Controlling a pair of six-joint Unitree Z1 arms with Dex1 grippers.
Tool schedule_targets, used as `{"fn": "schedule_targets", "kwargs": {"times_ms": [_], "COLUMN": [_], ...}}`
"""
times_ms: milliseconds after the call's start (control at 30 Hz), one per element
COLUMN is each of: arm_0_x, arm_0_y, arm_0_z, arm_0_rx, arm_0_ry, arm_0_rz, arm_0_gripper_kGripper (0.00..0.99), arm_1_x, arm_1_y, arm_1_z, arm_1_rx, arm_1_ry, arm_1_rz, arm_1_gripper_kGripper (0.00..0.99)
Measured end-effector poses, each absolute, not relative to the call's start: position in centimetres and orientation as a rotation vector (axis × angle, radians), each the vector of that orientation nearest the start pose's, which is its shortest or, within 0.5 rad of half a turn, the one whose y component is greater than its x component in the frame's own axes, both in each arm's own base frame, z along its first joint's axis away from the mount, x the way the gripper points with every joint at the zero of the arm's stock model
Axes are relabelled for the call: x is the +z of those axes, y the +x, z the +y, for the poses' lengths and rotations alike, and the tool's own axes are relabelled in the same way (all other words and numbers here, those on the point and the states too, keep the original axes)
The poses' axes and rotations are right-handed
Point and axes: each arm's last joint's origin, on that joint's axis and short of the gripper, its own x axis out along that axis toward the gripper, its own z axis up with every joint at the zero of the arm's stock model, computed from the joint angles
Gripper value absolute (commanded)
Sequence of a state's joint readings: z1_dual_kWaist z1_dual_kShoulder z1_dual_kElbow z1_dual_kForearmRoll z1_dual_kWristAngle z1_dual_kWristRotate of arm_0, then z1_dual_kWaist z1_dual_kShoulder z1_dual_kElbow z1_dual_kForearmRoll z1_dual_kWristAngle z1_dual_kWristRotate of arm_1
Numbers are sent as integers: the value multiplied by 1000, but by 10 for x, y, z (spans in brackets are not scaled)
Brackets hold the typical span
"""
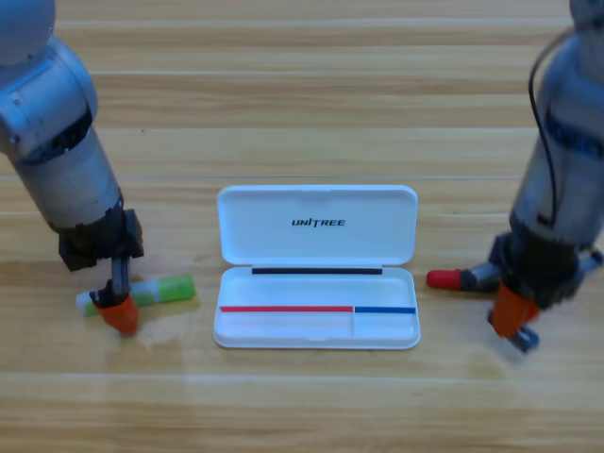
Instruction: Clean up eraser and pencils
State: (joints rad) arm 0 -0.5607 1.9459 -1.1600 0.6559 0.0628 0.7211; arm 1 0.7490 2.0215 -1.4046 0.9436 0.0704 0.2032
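Note:
The pale green pencil [160,289] lies on the table left of the open white case [317,332]. My left gripper [121,316] points down onto its left end and hides part of it. The red-capped pencil [445,278] lies right of the case with its cap toward the case. Its barrel runs under my right gripper [514,316], which points down just beyond it. A small dark bluish piece [526,341] shows below that gripper's orange jaws; I cannot tell what it is. The eraser is hidden or out of view.
The case lies open in the middle of the table, with its lid [317,223] folded back toward the arms and its shallow tray toward the front. Both arms stand close beside it, one on each side.

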Motion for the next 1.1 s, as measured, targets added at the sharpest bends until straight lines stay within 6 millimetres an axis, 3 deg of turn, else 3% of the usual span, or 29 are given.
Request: {"fn": "schedule_targets", "kwargs": {"times_ms": [133, 300, 433, 567, 800, 900, 1000, 1033, 1100], "arm_0_x": [196, 191, 189, 187, 186, 185, 184, 184, 184], "arm_0_y": [288, 286, 285, 286, 286, 286, 287, 287, 287], "arm_0_z": [-177, -176, -175, -175, -176, -176, -176, -176, -176], "arm_0_rx": [-916, -917, -922, -924, -935, -941, -971, -988, -1009], "arm_0_ry": [1025, 1025, 1030, 1030, 1033, 1038, 1071, 1089, 1112], "arm_0_rz": [1201, 1192, 1190, 1194, 1192, 1191, 1178, 1170, 1159], "arm_0_gripper_kGripper": [980, 974, 945, 868, 660, 430, 67, 0, 0], "arm_1_x": [254, 272, 273, 258, 245, 245, 246, 246, 245], "arm_1_y": [272, 275, 282, 285, 287, 285, 285, 286, 286], "arm_1_z": [260, 271, 291, 310, 332, 337, 341, 342, 344], "arm_1_rx": [803, 1028, 1127, 1178, 1277, 1307, 1318, 1318, 1320], "arm_1_ry": [-637, -776, -870, -926, -1026, -1055, -1068, -1069, -1071], "arm_1_rz": [1448, 1324, 1235, 1227, 1164, 1139, 1118, 1114, 1113], "arm_1_gripper_kGripper": [0, 0, 0, 0, 0, 0, 0, 0, 0]}}
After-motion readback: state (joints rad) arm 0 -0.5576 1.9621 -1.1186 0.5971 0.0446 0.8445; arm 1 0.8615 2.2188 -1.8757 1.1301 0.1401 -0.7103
